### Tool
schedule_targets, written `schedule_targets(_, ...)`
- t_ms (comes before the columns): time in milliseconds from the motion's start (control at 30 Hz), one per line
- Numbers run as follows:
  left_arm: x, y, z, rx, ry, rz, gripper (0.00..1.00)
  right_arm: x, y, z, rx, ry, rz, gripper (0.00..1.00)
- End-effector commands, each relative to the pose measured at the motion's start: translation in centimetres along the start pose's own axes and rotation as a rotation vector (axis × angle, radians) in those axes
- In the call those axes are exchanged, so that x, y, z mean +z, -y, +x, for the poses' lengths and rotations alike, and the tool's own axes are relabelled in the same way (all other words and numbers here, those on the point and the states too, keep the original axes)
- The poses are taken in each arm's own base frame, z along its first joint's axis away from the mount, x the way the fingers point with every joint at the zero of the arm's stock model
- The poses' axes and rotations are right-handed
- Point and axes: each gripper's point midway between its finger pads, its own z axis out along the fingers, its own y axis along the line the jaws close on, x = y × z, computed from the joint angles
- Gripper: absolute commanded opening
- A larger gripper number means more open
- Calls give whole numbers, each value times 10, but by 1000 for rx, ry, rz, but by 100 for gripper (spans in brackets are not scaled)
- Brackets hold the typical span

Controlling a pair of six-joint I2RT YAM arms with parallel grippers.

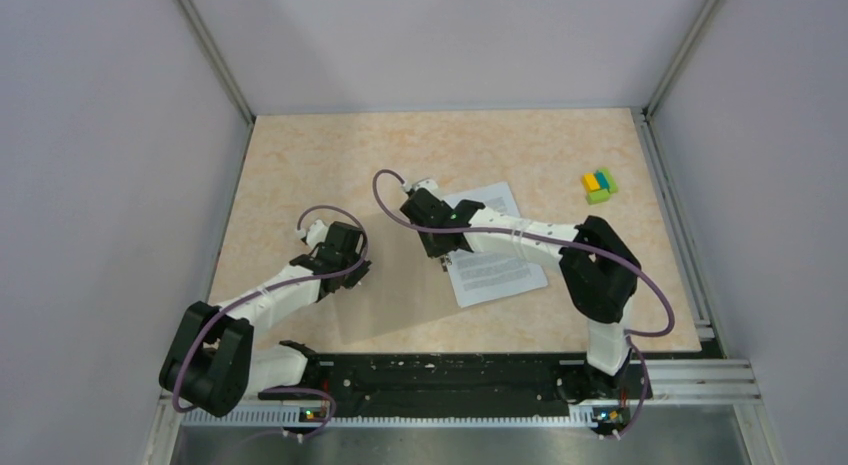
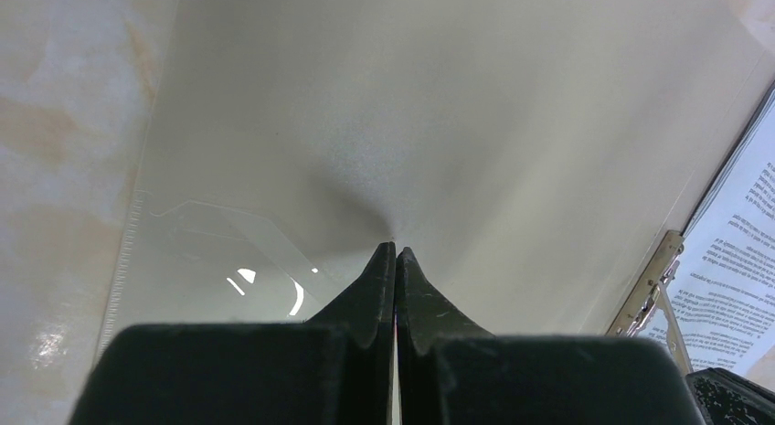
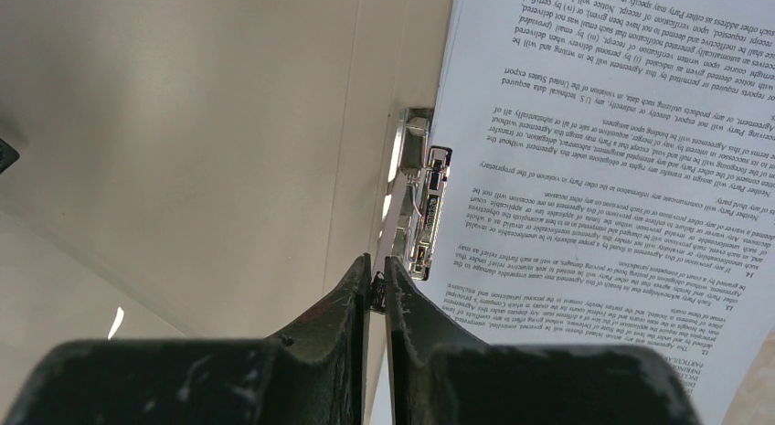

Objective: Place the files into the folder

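The folder lies open on the table (image 1: 300, 165). Its inner face (image 2: 439, 114) fills the left wrist view, and it also shows in the top view (image 1: 395, 280). My left gripper (image 2: 396, 249) is shut, its tips resting on the folder's left cover, which lies flat; it also shows in the top view (image 1: 350, 275). The files (image 3: 603, 151), white printed sheets, lie on the folder's right half (image 1: 495, 255). My right gripper (image 3: 376, 265) is shut on the lever end of the folder's metal clip (image 3: 422, 201) beside the sheets' edge; it also shows in the top view (image 1: 440, 257).
A small yellow-blue-green block cluster (image 1: 599, 185) sits at the far right of the table. Metal rails (image 1: 680, 215) and grey walls bound the table. A clear pocket (image 2: 210, 260) shows on the folder's inner face. The clip (image 2: 651, 288) and sheets (image 2: 731, 260) show at the left wrist view's right edge.
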Motion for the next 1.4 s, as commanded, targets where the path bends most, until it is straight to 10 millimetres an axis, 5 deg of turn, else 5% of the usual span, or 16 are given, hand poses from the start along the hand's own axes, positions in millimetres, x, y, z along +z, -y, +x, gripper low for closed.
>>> schedule_targets(0,0,2,-6,-18,29,2,0,-6,-4,-5,-28,16,23,10)
schedule_targets(1000,12,-15,-5,-5,21,-138,0,-24,-8,-8,-56,44,17,14)
schedule_targets(1367,15,-21,-5,-16,31,-173,0,-25,-1,5,-52,26,30,13)
